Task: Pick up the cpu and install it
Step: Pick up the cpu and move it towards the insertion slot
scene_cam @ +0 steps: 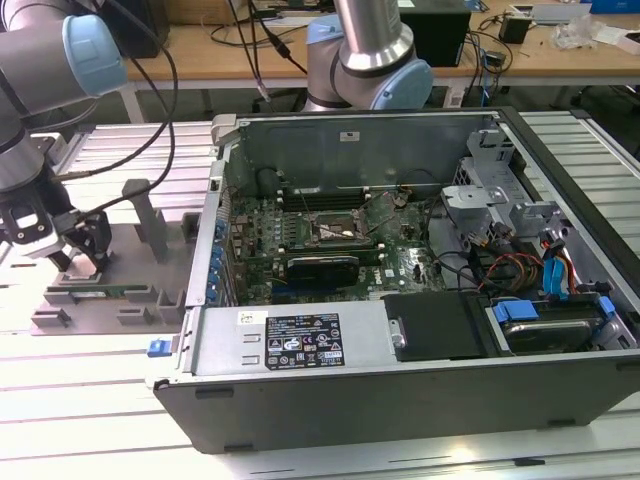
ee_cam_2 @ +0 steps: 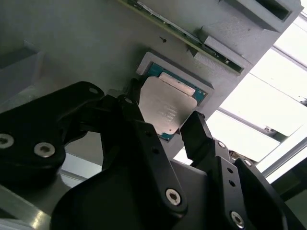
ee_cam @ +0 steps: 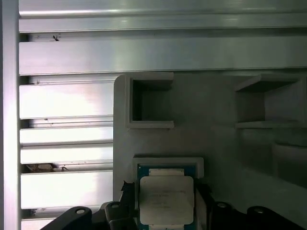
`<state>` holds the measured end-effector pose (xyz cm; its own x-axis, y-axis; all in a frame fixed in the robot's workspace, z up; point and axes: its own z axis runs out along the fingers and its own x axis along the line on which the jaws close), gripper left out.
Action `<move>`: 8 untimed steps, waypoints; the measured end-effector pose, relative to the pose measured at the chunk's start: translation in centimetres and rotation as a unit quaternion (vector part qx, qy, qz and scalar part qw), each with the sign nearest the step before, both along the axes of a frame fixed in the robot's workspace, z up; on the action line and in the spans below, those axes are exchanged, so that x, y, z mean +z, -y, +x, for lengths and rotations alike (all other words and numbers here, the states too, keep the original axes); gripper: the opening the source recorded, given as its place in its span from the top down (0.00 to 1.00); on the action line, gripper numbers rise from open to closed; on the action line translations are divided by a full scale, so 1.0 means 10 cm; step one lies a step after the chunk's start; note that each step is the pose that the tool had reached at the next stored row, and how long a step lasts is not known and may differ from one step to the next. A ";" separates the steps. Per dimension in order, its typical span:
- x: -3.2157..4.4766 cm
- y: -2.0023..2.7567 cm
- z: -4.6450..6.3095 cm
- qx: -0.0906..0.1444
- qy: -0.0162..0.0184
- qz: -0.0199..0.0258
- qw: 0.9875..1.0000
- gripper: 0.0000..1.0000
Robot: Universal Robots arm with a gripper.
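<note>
- Gripper (scene_cam: 82, 266) sits low over the grey fixture (scene_cam: 60, 318) at the exterior view's left, well apart from the computer case (scene_cam: 300, 345)
- cpu (ee_cam: 166, 199) lies flat in a shallow square recess of the fixture; recess rim close around it
- Gripper straddles two opposite cpu edges; cannot tell whether it is clamped on them or just apart around them
- Recess is near the fixture's edge, slatted table (ee_cam: 67, 100) just beside
- Case side is open, socket (scene_cam: 335, 232) on the board uncovered, open room above it

cpu (ee_cam: 166, 200) in tray (ee_cam: 216, 143), fingers (ee_cam_2: 199, 136) flanking it (case (scene_cam: 300, 345) on exterior view's right)
</note>
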<state>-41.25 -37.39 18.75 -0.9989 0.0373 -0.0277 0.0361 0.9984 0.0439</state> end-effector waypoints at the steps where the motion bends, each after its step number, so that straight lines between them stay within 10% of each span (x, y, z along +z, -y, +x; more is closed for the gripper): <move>1: 0.000 0.000 0.00 0.000 0.000 0.000 1.000 0.40; 8: -0.002 -0.002 0.00 0.000 0.000 0.000 1.000 0.45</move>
